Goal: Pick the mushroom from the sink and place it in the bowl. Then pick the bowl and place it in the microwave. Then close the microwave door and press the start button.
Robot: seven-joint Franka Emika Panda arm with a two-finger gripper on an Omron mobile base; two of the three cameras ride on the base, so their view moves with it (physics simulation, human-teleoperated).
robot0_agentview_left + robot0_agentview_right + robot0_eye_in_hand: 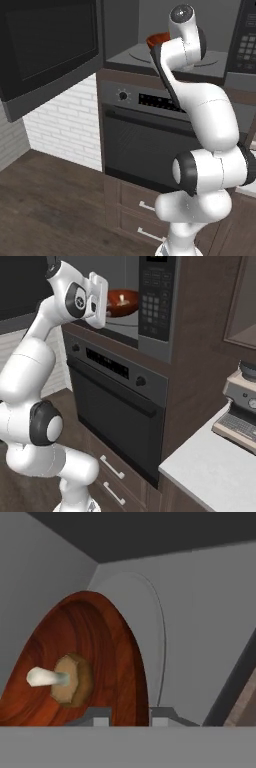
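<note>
While the bowl (95,662) hangs inside the microwave (155,301), pinched at its rim by the narrow-set gripper (130,716): mushroom (67,679) lying in the bowl. Risks: the mushroom could roll out if the bowl tips; an early release could drop the bowl hard onto the turntable (150,637); the open door (47,47) could catch the arm on the way out.

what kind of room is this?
A rendered home kitchen: built-in oven under a microwave, wooden drawers below, and an espresso machine on the counter.
</note>
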